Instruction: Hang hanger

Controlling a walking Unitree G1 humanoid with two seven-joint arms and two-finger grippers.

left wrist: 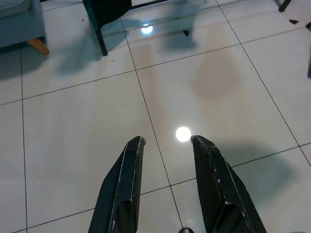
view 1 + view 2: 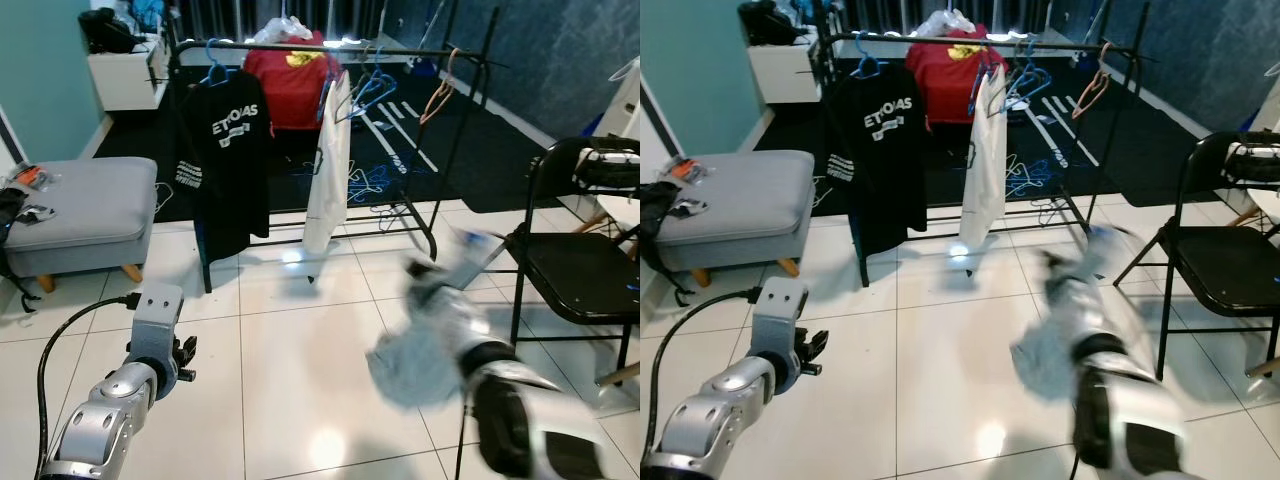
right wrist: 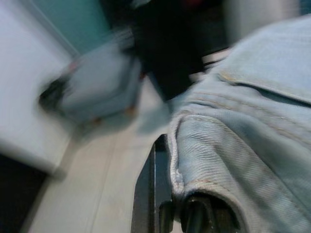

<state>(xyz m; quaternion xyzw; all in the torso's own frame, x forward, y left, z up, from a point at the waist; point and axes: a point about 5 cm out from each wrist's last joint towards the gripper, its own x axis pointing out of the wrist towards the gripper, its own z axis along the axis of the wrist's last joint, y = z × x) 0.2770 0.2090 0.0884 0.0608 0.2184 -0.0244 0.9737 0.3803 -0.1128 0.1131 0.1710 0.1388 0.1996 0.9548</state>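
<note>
Where blur reigns, right gripper (image 2: 425, 285) under denim garment (image 3: 243, 126)

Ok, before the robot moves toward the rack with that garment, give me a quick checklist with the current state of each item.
1. Right gripper has the light blue denim garment: ok, the fabric drapes over it, though the head views are blurred.
2. Hanger inside the garment: cannot tell, no hook can be made out.
3. Free space on the clothes rack rail: ok, a bare stretch lies between the empty blue hangers and the orange hanger.
4. Left gripper free: ok, open, above bare tiles.
5. Path to the rack: ok, the tiled floor between robot and rack is bare.
6. Folding chair clearance: cannot tell, it stands close to the right arm.
</note>
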